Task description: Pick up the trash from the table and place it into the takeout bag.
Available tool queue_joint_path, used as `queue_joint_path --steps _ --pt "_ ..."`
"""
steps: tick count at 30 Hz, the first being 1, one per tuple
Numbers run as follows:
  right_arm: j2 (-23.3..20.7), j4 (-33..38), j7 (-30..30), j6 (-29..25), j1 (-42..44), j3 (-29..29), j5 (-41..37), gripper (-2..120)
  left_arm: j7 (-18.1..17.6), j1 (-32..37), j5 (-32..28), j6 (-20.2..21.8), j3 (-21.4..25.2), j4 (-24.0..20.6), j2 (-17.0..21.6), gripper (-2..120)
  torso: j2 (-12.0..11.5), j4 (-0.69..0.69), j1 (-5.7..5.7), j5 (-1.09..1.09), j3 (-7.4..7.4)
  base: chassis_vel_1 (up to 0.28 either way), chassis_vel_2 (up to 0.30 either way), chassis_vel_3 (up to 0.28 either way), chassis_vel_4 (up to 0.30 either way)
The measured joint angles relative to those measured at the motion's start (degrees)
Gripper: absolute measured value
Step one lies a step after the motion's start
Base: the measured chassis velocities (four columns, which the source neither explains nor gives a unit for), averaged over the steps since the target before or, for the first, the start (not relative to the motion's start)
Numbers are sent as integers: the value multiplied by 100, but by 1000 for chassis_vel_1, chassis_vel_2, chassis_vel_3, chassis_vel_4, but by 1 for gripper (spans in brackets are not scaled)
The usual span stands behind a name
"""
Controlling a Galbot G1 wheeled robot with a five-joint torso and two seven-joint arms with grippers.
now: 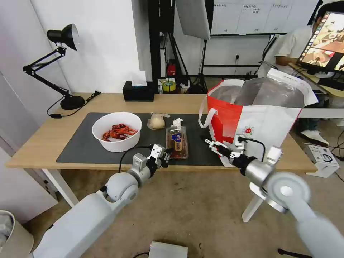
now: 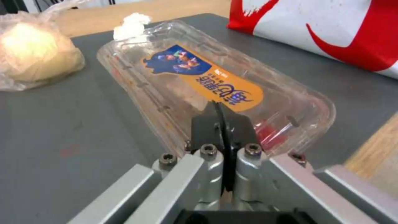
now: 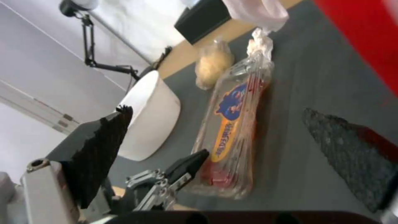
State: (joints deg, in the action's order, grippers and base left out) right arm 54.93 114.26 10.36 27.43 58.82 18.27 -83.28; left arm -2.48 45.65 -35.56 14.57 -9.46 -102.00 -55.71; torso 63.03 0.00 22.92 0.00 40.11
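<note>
The left tool (image 2: 222,124), pressed together, touches the clear tray (image 2: 215,84)'s near end. The right tool (image 1: 211,144), spread, hovers beside the tray, before the takeout bag (image 1: 265,125).

The worktop (image 1: 43,141) is light wood with white legs, under a dark grey mat (image 1: 82,143). On the mat, a white bowl (image 1: 116,131) holds red shells. Beside the bowl, a clear knotted bag (image 1: 157,121) shows a beige lump; the tissue (image 1: 176,123) next to that is white. The clear tray (image 2: 215,84) carries an orange and blue label with red inside. The takeout bag (image 1: 258,123) is red and white, silver-lined, with a small red logo. The left gripper (image 2: 219,121) has black fingers (image 2: 207,124) on silver metal.
</note>
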Motion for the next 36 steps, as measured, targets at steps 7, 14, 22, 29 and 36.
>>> queue_joint_path --steps 7,14,22,29,36 --pt "173 -310 408 104 -535 -448 67 100 -7 -34 -32 -9 -9 62 -30 0 0 -1 0 -1 0 0 0 0 0" --pt "414 -569 697 170 -876 -733 175 100 -18 -34 -52 -24 -11 86 -38 0 0 0 0 0 0 0 0 0 0" --pt "665 -897 843 271 -1148 -965 186 100 -27 -30 -77 -23 -10 68 -25 0 0 -1 0 0 -1 0 0 0 0" --pt "887 -1187 992 370 -1415 -1140 268 100 -28 38 -76 -23 33 33 -24 0 0 0 -1 -1 -1 0 0 0 0" --pt "1026 -1398 1159 459 -1600 -1304 309 100 -13 126 -76 -43 128 -17 37 0 0 0 -1 0 -1 0 0 0 0"
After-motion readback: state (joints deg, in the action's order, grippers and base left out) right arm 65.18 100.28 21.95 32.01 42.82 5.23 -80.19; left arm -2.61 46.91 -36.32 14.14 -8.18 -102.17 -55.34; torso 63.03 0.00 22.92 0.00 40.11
